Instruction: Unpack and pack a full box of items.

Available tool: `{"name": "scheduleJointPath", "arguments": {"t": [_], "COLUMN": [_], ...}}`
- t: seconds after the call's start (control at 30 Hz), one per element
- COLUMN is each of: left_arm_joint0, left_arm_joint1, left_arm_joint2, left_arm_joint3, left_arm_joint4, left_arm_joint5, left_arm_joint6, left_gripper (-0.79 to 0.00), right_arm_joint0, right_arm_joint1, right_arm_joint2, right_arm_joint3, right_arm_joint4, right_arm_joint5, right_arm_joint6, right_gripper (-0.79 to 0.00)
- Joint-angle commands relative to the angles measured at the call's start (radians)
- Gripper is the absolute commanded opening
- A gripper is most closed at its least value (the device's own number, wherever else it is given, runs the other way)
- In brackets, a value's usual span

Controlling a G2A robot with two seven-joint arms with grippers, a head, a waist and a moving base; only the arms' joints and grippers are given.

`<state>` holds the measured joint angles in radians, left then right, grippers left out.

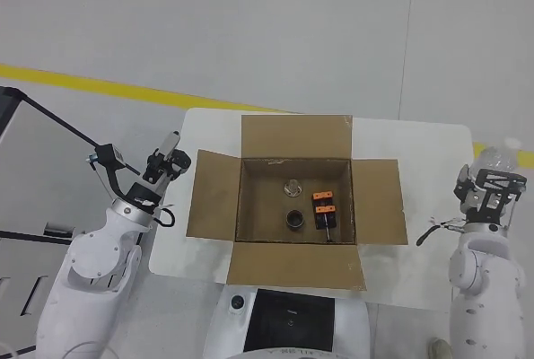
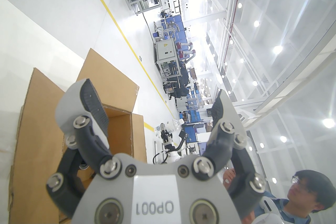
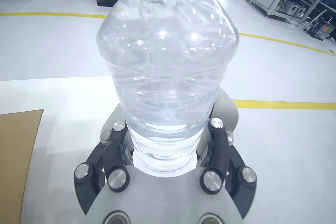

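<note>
Two fingers of the right gripper (image 3: 168, 128) are pinching the clear bottle (image 3: 168, 51) low on its ribbed body, near the base. The neck is sticking straight out along the gripper's own line, and water is showing inside.

In the top view this pair is sitting at the right edge of the frame, past the right side of the table (image 1: 428, 144). The cap end is pointing toward the upper edge, so the long axis is running roughly bottom-to-top there. How steeply it is tilting, cannot tell.

The box (image 1: 213, 206) is lying left of the bottle, well apart, mid-frame, with all four flaps folded out. Its right flap is lying between the bottle and the opening. Three things are resting on the box floor:
- an orange-and-black tool (image 1: 324, 214), lower right
- a dark round pot (image 1: 294, 219), just beside the tool
- a small clear piece (image 1: 292, 188), above the pot

The left gripper (image 2: 153, 93) is gripping nothing, with its fingers spread wide. It is hanging at the left of the top view near the box's left flap, aiming upward. It is nearer the box, but the bottle is with the right arm.

Whether the bottle is going in or coming out, cannot tell. If going in, the carry is probably leftward over the right flap, likely with the long axis tipped to clear the walls. If coming out, the bare table right of the box looks like the drop spot.
</note>
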<state>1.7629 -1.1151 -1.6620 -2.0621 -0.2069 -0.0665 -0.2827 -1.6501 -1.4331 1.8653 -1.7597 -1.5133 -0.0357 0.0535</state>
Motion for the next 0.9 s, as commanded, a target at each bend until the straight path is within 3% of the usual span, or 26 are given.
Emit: {"name": "scheduleJointPath", "arguments": {"t": [0.0,0.17,0.3,0.87], "left_arm_joint0": [0.0,0.0,0.0,0.0], "left_arm_joint1": [0.0,0.0,0.0,0.0], "left_arm_joint2": [0.0,0.0,0.0,0.0], "left_arm_joint3": [0.0,0.0,0.0,0.0], "left_arm_joint4": [0.0,0.0,0.0,0.0], "left_arm_joint5": [0.0,0.0,0.0,0.0], "left_arm_joint6": [0.0,0.0,0.0,0.0], "left_gripper": [0.0,0.0,0.0,0.0], "right_arm_joint0": [-0.01,0.065,0.143,0.336], "right_arm_joint1": [0.001,0.009,0.016,0.037], "right_arm_joint2": [-0.009,-0.023,-0.025,-0.087], "right_arm_joint3": [0.032,0.259,0.426,0.781], "right_arm_joint4": [0.002,-0.025,-0.031,-0.076], "right_arm_joint5": [-0.025,-0.046,-0.047,-0.088], "right_arm_joint6": [-0.069,-0.211,-0.257,-0.36], "right_gripper": [-0.785,-0.785,-0.785,-0.785]}}
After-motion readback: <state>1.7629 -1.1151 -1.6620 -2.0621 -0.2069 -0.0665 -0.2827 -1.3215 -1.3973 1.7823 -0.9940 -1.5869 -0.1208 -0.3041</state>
